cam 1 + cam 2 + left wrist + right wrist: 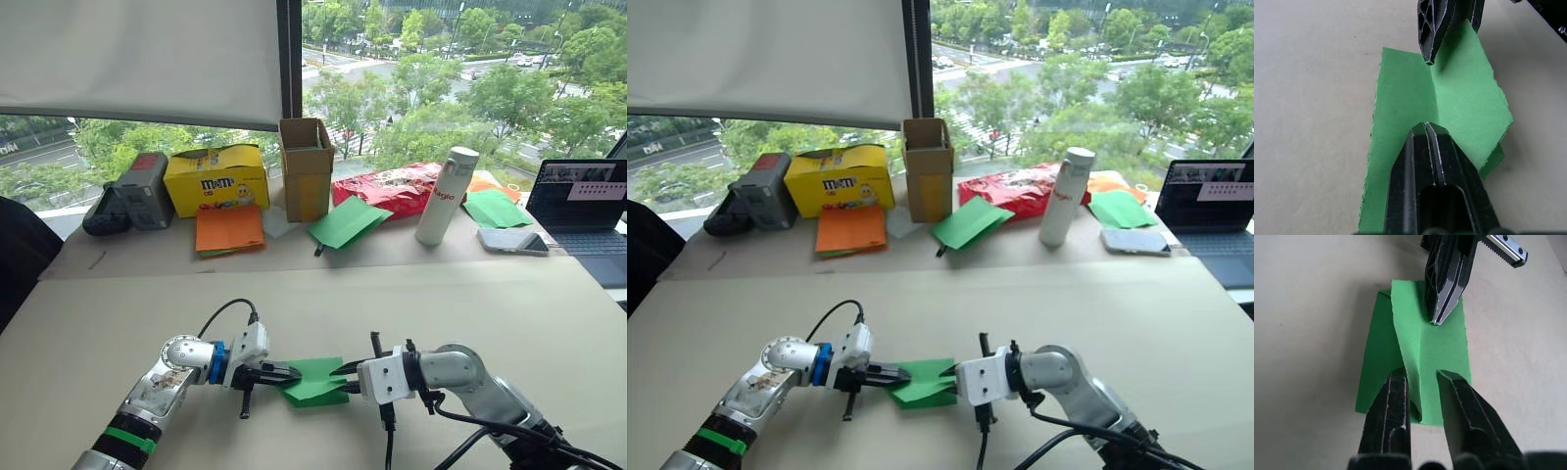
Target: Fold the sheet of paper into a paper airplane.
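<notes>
Near the table's [118,294] front edge, the left gripper [292,372] presses down on the folded sheet of paper [315,382] while the right gripper [1421,382] straddles its ridge, fingers apart.

Beige table [118,294]: folded green sheet of paper [315,380] near front; boxes, bottle [446,196], laptop [586,211] at back.

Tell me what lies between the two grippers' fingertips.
The sheet of paper, folded along a centre crease, spans the gap between the left gripper and the right gripper. Both eye views show it; both wrist views show the crease.
</notes>
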Tool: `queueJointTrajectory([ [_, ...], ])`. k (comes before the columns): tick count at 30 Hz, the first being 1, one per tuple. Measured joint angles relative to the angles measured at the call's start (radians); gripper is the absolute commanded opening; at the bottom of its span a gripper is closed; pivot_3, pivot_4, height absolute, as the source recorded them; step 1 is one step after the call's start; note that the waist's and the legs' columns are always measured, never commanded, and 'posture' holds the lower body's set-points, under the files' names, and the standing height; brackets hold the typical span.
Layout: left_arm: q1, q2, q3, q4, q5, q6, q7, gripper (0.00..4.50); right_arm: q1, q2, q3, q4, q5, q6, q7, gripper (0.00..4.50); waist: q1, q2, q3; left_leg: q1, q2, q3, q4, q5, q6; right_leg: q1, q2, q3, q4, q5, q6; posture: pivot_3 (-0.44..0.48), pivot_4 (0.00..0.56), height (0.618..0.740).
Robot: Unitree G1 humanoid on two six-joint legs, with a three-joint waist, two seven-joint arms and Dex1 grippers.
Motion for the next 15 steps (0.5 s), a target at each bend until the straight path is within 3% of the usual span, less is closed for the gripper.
queueJointTrajectory([
  [1, 0.002, 0.0, 0.0, -0.001, 0.0, 0.0, 0.001, 0.0, 0.005, -0.005, -0.005, 0.0, 0.0, 0.0, -0.003, 2.62, 0.0, 0.0, 0.0, 0.001, 0.0, 0.0, 0.0, 0.0, 0.0, 0.001, 0.0, 0.0, 0.0, 0.0, 0.0, 0.0, 0.15, 0.74],
  [8, 0.015, -0.001, 0.01, -0.005, -0.01, 0.006, 0.007, 0.0, 0.055, -0.003, -0.025, -0.033, 0.041, 0.024, -0.005, 2.62, -0.001, 0.0, 0.0, 0.001, 0.0, 0.0, 0.0, 0.0, 0.0, 0.001, 0.0, 0.0, 0.0, 0.0, 0.0, 0.0, 0.15, 0.74],
  [12, 0.015, -0.003, 0.01, 0.001, -0.014, 0.006, 0.007, 0.0, 0.055, 0.002, -0.025, -0.038, 0.075, 0.059, 0.004, 1.5, -0.001, 0.0, 0.0, 0.001, 0.0, 0.0, 0.0, -0.001, 0.0, 0.001, 0.0, 0.0, 0.0, 0.0, 0.0, 0.0, 0.15, 0.74],
  [15, 0.016, -0.003, 0.011, 0.004, -0.014, 0.005, 0.008, 0.0, 0.055, 0.005, -0.025, -0.038, 0.114, 0.096, 0.023, 0.41, -0.001, 0.0, 0.0, 0.001, 0.0, 0.0, 0.0, -0.001, 0.0, 0.001, 0.0, 0.0, 0.0, 0.0, 0.0, 0.0, 0.15, 0.74],
])
